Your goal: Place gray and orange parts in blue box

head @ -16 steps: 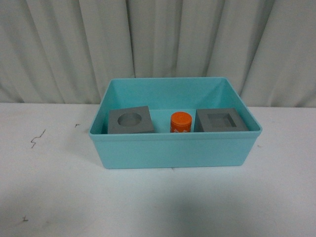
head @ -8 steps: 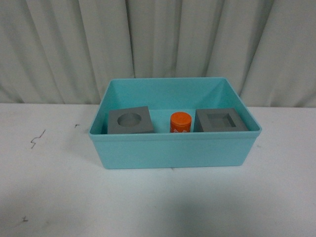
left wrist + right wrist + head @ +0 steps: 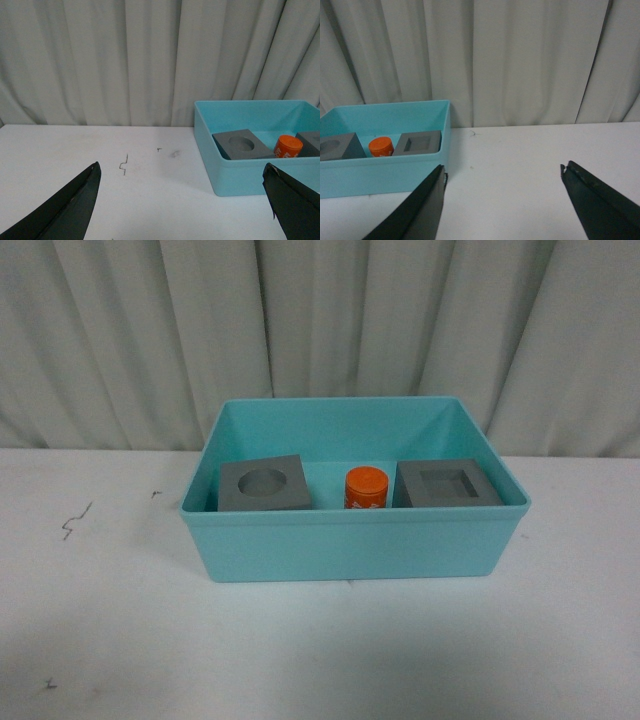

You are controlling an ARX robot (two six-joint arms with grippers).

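All three parts sit inside the light turquoise-blue rectangular plastic bin (image 3: 355,545), lined up along its near wall on the white table (image 3: 100,640). The matte gray cube with the round top recess (image 3: 264,484) is at one end, the small orange cylinder (image 3: 366,487) stands upright in the middle, and the matte gray cube with the square recess (image 3: 447,484) takes the other end. The three stand apart from one another.

The left claw (image 3: 182,200) has its dark fingers (image 3: 70,205) spread wide, with nothing between them; it hangs over bare table, and the bin lies ahead of it and off toward the robot's right, well apart. The round-recess cube is the part nearest this claw.

The right claw (image 3: 502,200) is open less wide, also empty, over bare table, with the bin ahead and off to the robot's left. From here the square-recess cube is the closest part, the cylinder beside it.

A pleated pale curtain (image 3: 320,320) hangs behind the table.
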